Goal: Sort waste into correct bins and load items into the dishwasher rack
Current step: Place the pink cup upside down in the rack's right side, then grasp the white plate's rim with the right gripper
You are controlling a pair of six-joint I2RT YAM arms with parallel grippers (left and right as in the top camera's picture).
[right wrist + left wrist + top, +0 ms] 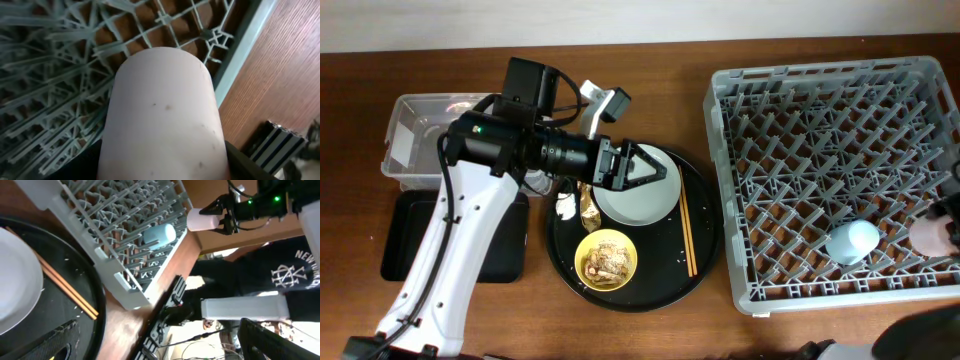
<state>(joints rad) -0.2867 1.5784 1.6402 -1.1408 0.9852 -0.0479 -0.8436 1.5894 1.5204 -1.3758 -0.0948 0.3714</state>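
My left gripper [650, 172] is open and empty, hovering over the pale green plate [638, 200] on the round black tray. The plate also shows in the left wrist view [15, 295]. My right gripper [221, 216] is shut on the pink cup [162, 115] and holds it above the right front corner of the grey dishwasher rack [820, 110]. The blue cup [852, 241] lies in the rack. The yellow bowl [606, 259] holds beige food scraps. The chopsticks [686, 232] lie on the tray right of the plate. A white tissue piece [565, 208] and the gold wrapper [588, 206] lie left of the plate.
The round black tray [705, 265] sits between the rack and the bins. The clear box [410, 140] stands at the far left, with the shallow black tray [405, 240] in front of it. My left arm crosses over both bins.
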